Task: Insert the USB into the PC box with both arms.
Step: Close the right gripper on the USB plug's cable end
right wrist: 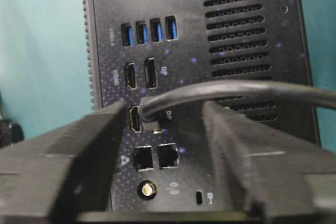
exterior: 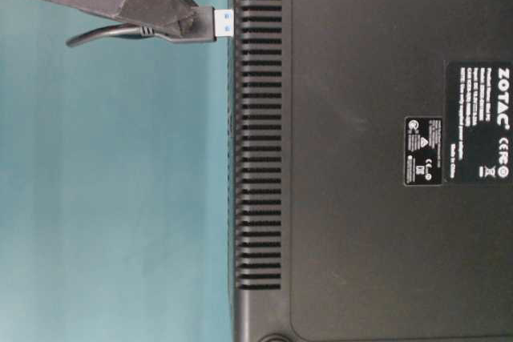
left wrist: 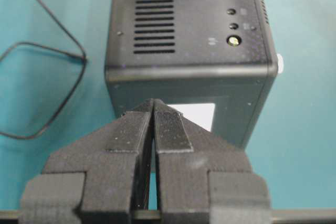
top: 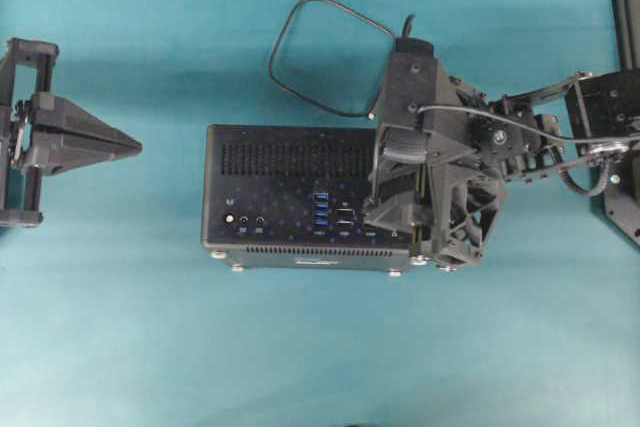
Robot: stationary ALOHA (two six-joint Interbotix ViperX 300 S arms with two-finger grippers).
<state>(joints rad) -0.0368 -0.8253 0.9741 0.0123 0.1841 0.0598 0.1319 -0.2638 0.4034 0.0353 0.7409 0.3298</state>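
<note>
A black rectangular PC box (top: pixel 300 197) lies flat on a smooth teal worktop (top: pixel 150 347), its port face turned upward. That face is matte metal with rows of narrow vent slots (top: pixel 290 157), a column of four blue ports (top: pixel 321 209) and a few round sockets near its left end. Small silvery feet stick out along its near edge.

The right tool (top: pixel 385 209), a black wedge of rough printed plastic with loose wires on its housing, hangs over the right part of the box. It is open around the small black plug of the USB (exterior: pixel 210 26). In the table-level view the plug's metal tip with its blue insert points at the box's slotted side, touching it. In the right wrist view the thick black cable (right wrist: pixel 236 92) arcs across between the two fingers (right wrist: pixel 79 145) and the plug end sits over a socket beside the DP label (whether it has entered cannot be told). The arm's bulk hides the right end of the box from overhead.

The thin cable curls in a loop (top: pixel 320 52) on the worktop behind the box.

The left tool (top: pixel 135 147) hovers well left of the box, its ribbed pads (left wrist: pixel 170 129) pressed together on nothing, pointing at the box's short end.
</note>
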